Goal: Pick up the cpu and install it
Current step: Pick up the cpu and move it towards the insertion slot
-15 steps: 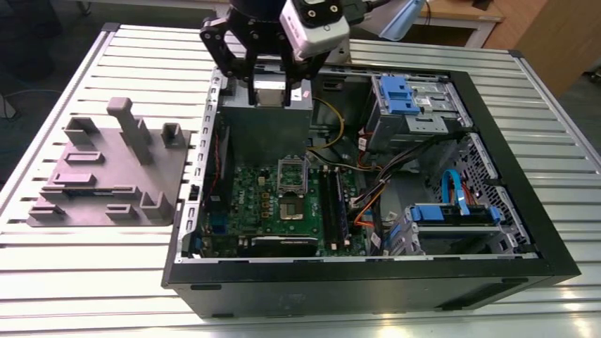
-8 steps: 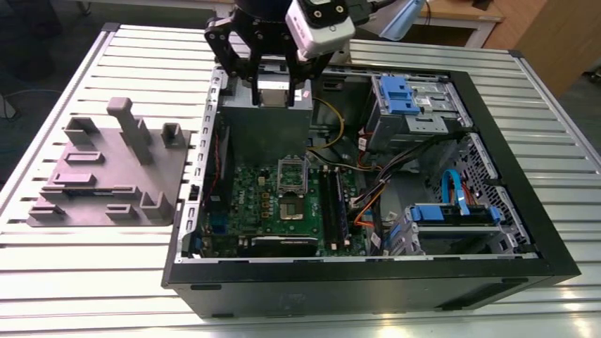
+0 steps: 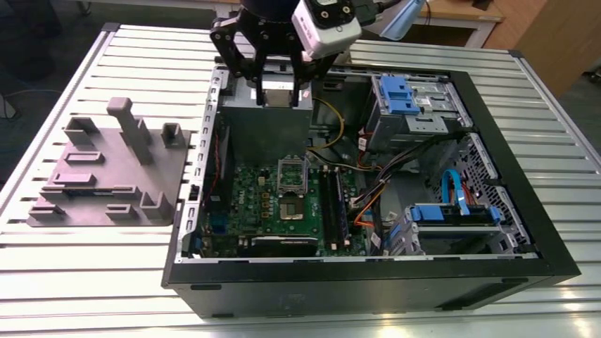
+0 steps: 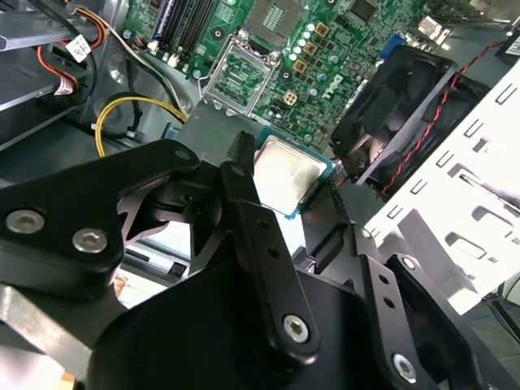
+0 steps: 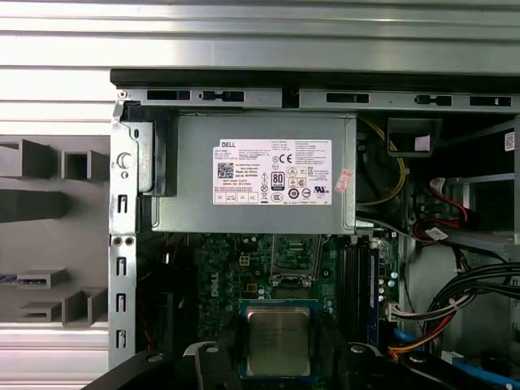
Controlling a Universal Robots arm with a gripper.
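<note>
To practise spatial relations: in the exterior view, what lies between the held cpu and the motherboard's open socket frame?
The grey power supply box lies between the cpu in the gripper and the socket frame, seen in the exterior view.

My gripper is matt black metal with bright steel screw heads. The cpu pinched in it has a dull, brushed silver metal lid with a thin green rim. The power supply is bare grey sheet metal with a smooth white paper label, while at the exterior view's left the tray looks like matt grey plastic on a table of ribbed, satin metal slats.
</note>
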